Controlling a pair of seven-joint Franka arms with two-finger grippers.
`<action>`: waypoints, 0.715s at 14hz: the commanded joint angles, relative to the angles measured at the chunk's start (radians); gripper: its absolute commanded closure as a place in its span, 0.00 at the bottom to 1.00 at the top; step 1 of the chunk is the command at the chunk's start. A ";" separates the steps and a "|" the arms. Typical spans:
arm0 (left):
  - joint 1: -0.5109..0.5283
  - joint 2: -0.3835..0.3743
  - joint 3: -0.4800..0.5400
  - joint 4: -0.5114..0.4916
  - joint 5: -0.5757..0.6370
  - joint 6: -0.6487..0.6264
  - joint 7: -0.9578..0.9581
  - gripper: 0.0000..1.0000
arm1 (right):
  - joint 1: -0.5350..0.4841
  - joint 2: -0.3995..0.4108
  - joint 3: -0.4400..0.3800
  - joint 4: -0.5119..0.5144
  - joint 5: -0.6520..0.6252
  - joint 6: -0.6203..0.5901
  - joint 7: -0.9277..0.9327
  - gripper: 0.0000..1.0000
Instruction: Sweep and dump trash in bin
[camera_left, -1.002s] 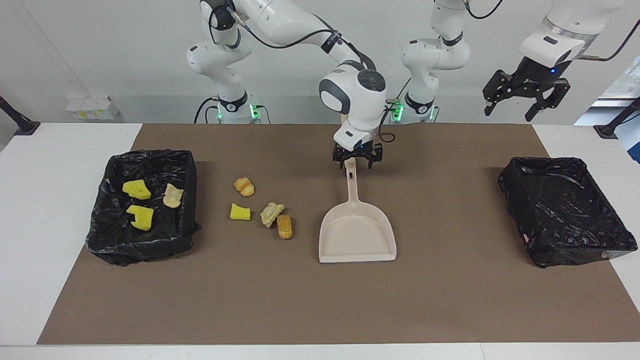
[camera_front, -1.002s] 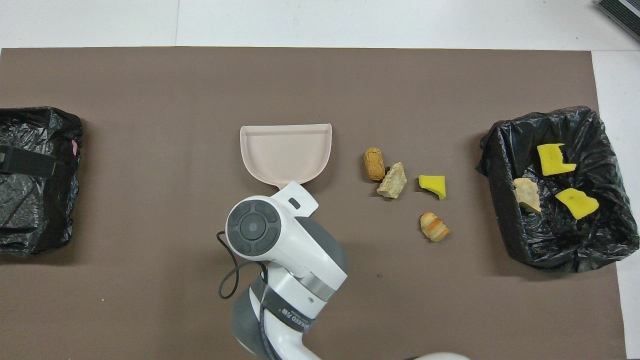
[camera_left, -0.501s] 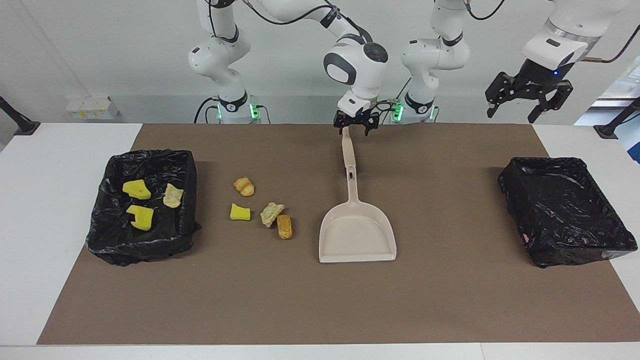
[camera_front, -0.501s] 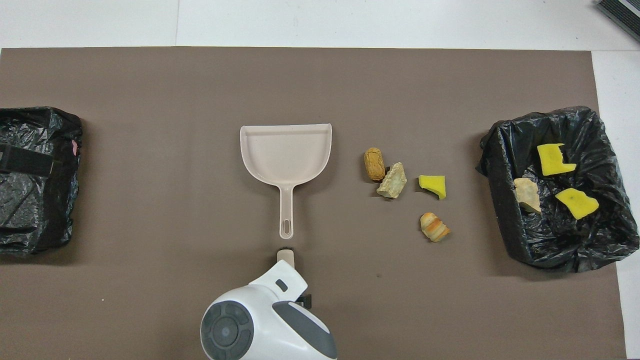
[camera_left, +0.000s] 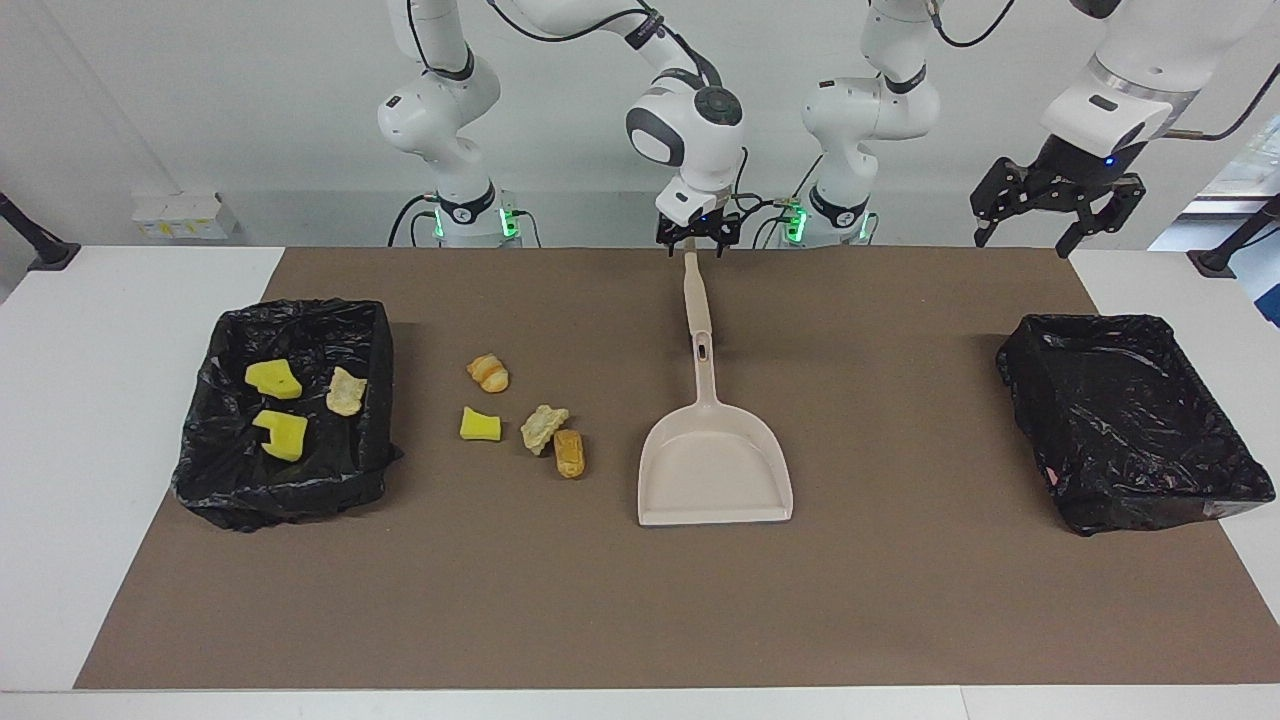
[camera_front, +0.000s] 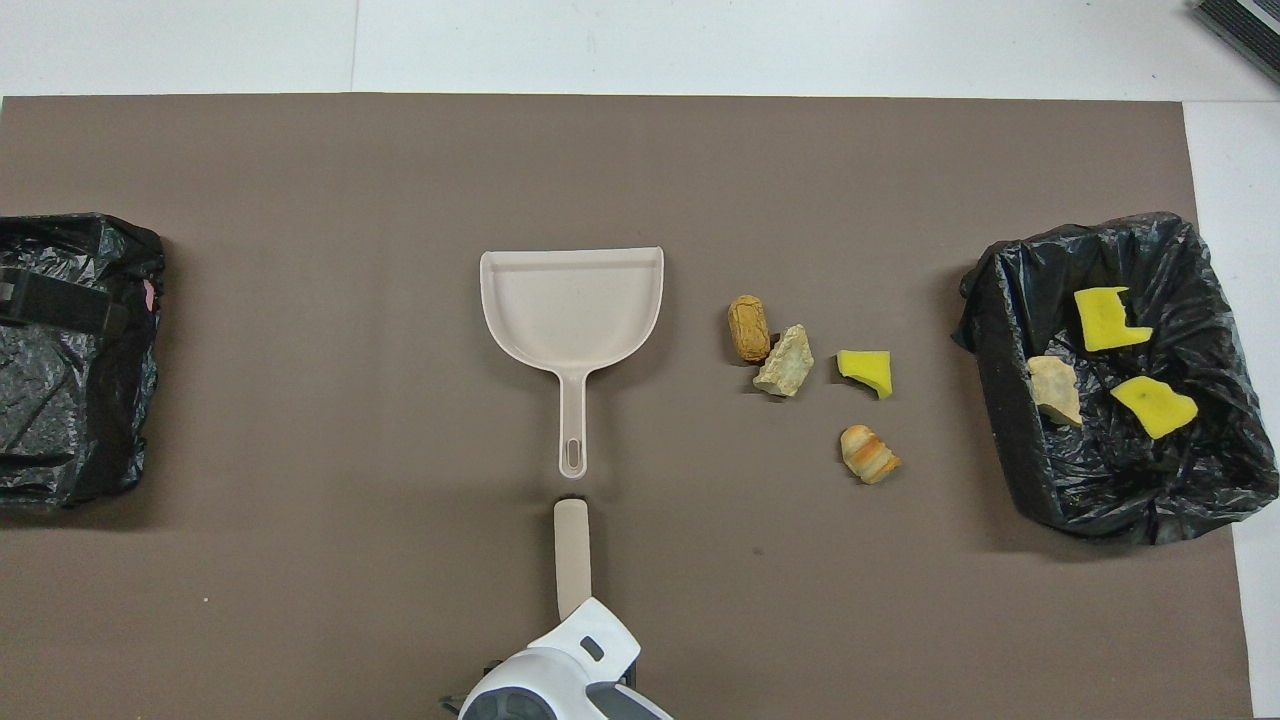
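Several pieces of trash lie on the brown mat beside the dustpan (camera_left: 715, 470), toward the right arm's end: a striped bread lump (camera_left: 488, 373), a yellow sponge chunk (camera_left: 480, 424), a tan lump (camera_left: 543, 428) and a brown bread piece (camera_left: 570, 453). The black-lined bin (camera_left: 290, 500) at that end holds two yellow chunks and a tan one. A beige stick (camera_left: 695, 295) lies in line with the dustpan's handle, nearer to the robots. My right gripper (camera_left: 697, 245) is open over that stick's near end. My left gripper (camera_left: 1050, 205) waits open, raised over the left arm's end.
A second black-lined bin (camera_left: 1040, 390) stands at the left arm's end of the mat with nothing visible in it. The dustpan's mouth faces away from the robots. White table shows around the mat (camera_front: 300, 560).
My right gripper has drawn back from the dustpan's handle toward the robots, along the beige stick to its near end. The dustpan, stick and trash have not moved.
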 joint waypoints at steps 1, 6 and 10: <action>-0.003 -0.092 0.000 -0.138 0.007 0.057 0.007 0.00 | -0.008 -0.035 0.002 -0.037 0.037 0.020 -0.042 0.45; 0.005 -0.073 0.000 -0.100 0.008 0.065 0.013 0.00 | -0.008 -0.039 0.002 -0.015 0.037 -0.061 -0.056 1.00; -0.003 -0.007 -0.006 -0.046 0.010 0.051 0.012 0.00 | -0.077 -0.111 -0.006 0.030 0.039 -0.185 -0.039 1.00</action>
